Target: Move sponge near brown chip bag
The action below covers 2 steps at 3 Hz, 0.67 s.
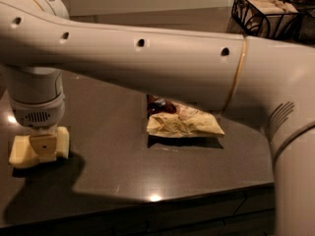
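Sponge [18, 155], light squashy foam, 9 o'clock of brown chip bag [184, 124]; gripper [43, 149] upon it, closure cannot be told; pinch mid-width.

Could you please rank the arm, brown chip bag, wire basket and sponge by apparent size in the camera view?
Largest: arm, closest.
Next: brown chip bag and wire basket look alike; basket sits farther back.
Smallest: sponge, partly covered by the gripper at left.

A kitchen or break-room counter, it seems: a dark polished worktop [113, 176] with drawer fronts [197, 215] under its edge, and a wire basket [263, 9] of packets (what kind is unclear) behind the brown chip bag [184, 124]. The pincer [43, 146] hangs well left of that bag.
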Tool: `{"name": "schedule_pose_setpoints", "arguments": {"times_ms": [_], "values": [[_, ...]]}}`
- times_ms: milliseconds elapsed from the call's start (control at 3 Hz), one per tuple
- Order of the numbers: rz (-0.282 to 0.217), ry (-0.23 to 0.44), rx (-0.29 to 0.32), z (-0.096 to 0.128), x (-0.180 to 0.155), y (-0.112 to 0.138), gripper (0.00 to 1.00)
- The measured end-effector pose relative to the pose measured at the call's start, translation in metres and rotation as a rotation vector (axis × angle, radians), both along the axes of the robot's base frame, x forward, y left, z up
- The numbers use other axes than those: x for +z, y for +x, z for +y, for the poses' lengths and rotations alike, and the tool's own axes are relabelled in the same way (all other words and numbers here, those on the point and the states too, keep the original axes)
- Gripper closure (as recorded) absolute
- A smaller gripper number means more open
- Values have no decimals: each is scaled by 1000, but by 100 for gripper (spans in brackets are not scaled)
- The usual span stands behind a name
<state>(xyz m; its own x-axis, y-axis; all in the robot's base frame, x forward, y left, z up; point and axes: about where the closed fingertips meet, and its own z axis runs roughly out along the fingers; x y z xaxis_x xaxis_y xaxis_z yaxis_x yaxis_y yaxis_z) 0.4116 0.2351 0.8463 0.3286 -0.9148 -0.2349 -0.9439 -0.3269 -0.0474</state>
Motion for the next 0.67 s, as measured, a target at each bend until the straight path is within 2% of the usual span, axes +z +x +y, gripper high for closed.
{"name": "schedule_pose_setpoints", "arguments": {"times_ms": [333,667], "values": [[-18,23,-34,-10,23,21,88],[-69,33,-101,-34,52,52,100]]}}
